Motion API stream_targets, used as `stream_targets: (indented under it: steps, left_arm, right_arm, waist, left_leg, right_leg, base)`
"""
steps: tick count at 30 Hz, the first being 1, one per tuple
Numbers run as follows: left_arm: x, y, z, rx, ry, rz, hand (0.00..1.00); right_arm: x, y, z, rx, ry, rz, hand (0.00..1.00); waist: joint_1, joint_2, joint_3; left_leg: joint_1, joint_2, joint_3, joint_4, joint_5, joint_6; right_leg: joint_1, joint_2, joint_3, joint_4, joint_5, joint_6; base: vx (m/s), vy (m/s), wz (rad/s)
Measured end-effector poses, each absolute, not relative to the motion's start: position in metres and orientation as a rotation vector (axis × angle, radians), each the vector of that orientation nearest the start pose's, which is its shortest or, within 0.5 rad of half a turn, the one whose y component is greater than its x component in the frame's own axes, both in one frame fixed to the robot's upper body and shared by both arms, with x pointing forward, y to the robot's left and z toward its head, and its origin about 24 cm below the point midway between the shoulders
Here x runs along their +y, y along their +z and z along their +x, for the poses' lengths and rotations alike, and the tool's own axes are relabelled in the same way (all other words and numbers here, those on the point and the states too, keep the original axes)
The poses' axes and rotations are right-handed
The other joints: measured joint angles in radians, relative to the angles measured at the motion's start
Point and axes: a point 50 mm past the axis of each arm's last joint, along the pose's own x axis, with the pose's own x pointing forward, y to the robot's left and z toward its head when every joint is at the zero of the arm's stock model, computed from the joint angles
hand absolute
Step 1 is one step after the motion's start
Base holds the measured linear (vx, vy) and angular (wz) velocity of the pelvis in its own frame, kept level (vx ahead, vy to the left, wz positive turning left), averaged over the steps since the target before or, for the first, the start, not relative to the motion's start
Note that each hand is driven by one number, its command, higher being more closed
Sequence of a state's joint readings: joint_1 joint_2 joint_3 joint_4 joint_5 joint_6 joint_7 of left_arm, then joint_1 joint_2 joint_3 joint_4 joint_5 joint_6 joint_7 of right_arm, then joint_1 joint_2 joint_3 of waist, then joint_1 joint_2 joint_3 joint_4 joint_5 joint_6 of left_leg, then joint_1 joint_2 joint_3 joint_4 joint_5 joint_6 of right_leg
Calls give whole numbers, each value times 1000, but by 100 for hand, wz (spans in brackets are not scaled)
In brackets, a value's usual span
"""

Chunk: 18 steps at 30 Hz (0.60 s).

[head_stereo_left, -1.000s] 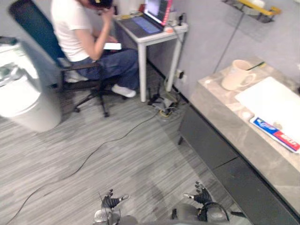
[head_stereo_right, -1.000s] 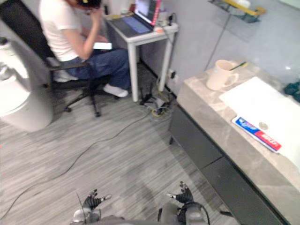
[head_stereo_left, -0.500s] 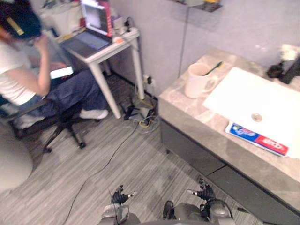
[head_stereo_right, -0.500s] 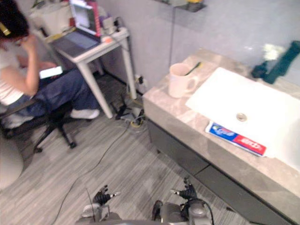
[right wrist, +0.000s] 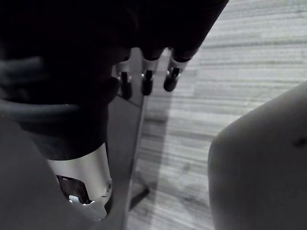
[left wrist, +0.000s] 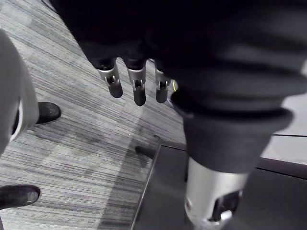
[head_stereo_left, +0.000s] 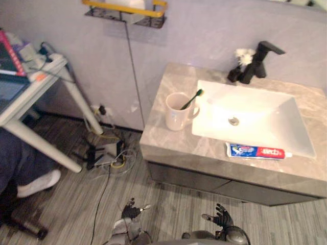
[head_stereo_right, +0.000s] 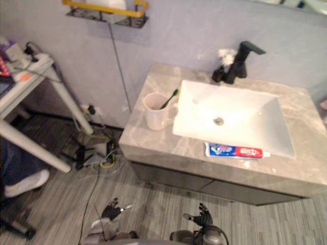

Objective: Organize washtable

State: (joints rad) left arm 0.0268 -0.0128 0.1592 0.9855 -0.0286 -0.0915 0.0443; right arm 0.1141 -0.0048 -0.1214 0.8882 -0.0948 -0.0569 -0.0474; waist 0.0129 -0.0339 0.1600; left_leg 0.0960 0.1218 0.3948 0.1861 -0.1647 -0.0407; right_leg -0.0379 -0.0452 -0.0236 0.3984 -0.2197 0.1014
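Observation:
The washtable's grey marble top (head_stereo_left: pixel 168 145) holds a white sink (head_stereo_left: pixel 255 120) with a black faucet (head_stereo_left: pixel 258 61) at its back. Left of the sink stands a cream mug (head_stereo_left: pixel 176 112) with a green toothbrush (head_stereo_left: pixel 191 98) leaning in it. A blue and red toothpaste tube (head_stereo_left: pixel 258 151) lies flat along the sink's front rim. Both hands hang low over the floor, well short of the table. My left hand (head_stereo_left: pixel 132 210) is open and holds nothing, its fingers (left wrist: pixel 136 88) relaxed. My right hand (head_stereo_left: pixel 220 217) is open too, its fingers (right wrist: pixel 146 79) likewise bare.
A dark drawer front (head_stereo_left: pixel 204 179) runs below the counter. A router with tangled cables (head_stereo_left: pixel 104 153) lies on the striped floor at the left. A white desk (head_stereo_left: pixel 36 94) and a seated person's white shoe (head_stereo_left: pixel 36 182) are further left. A yellow-railed shelf (head_stereo_left: pixel 125 11) hangs on the wall.
The camera has swung round, so the washtable now sits more nearly in front, though still right of centre and slightly slanted. Both hands stay low and open. Nothing on the counter has moved.

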Motion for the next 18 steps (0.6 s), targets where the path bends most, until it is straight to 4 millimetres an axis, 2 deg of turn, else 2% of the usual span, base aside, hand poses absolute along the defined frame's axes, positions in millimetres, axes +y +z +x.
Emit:
stream_targets:
  steps: [1,2,3,5,8,11,12,14,16,18]
  left_arm:
    - [170,-148,134,923,208,-90,0]
    - [171,-149,133,928,212,-93,0]
    - [175,-150,132,936,213,-82,0]
    - [176,-151,130,949,206,-71,0]
    - [172,-155,124,980,182,-58,0]
    - [173,-157,120,1004,180,-55,0]
    - [173,-157,120,1002,179,-53,0]
    - [178,-155,124,992,179,-43,0]
    - [181,-153,129,979,178,-35,0]
    - [185,-153,127,984,180,-30,0]
  right_arm:
    - [-176,-148,118,946,-141,-56,0]
    - [-176,-149,119,951,-136,-60,0]
    - [-175,-150,118,962,-132,-59,0]
    - [-179,-152,118,980,-136,-67,0]
    - [-189,-152,121,986,-156,-80,0]
    - [-191,-153,119,999,-160,-83,0]
    - [-192,-153,119,1001,-161,-83,0]
    - [-190,-153,120,998,-165,-71,0]
    - [-191,-153,120,997,-168,-69,0]
    - [-193,-153,120,995,-180,-65,0]
  waist:
    - [0,0,0]
    - [-2,-2,-1]
    - [-3,-11,-7]
    - [-12,-3,-16]
    - [-27,41,-16]
    - [-26,50,-23]
    - [-26,37,-19]
    - [-28,27,-12]
    - [-21,4,3]
    - [-22,4,7]
  left_leg:
    - [10,0,6,-1,-1,1]
    - [18,-1,12,-1,-1,1]
    - [15,-13,7,-2,-1,1]
    - [9,-18,-31,-16,-1,1]
    - [26,-19,-36,-40,0,-1]
    - [59,-17,-36,-43,2,-5]
    - [56,-17,-36,-31,1,-6]
    - [24,-4,-37,45,-4,-14]
    - [-36,21,-39,197,-14,-27]
    - [-54,34,-39,287,-14,-27]
  right_leg:
    - [-13,-22,-56,23,-8,-7]
    - [-28,-69,-150,27,-1,-23]
    - [-32,-100,-190,-19,41,-46]
    - [-11,-90,-193,-61,35,-47]
    - [34,-74,-190,-148,37,-49]
    - [83,-57,-176,-208,57,-55]
    - [86,-58,-169,-214,57,-54]
    - [86,-62,-165,-214,58,-53]
    - [89,-62,-151,-212,58,-53]
    - [103,-63,-126,-212,58,-53]
  base:
    - [51,70,-54]
    - [64,19,-30]
    - [74,-17,-16]
    - [78,-61,-2]
    - [70,-42,-9]
    - [43,-6,-20]
    - [18,-17,-20]
    - [-10,-48,-11]
    - [-32,-64,-24]
    - [2,29,-34]
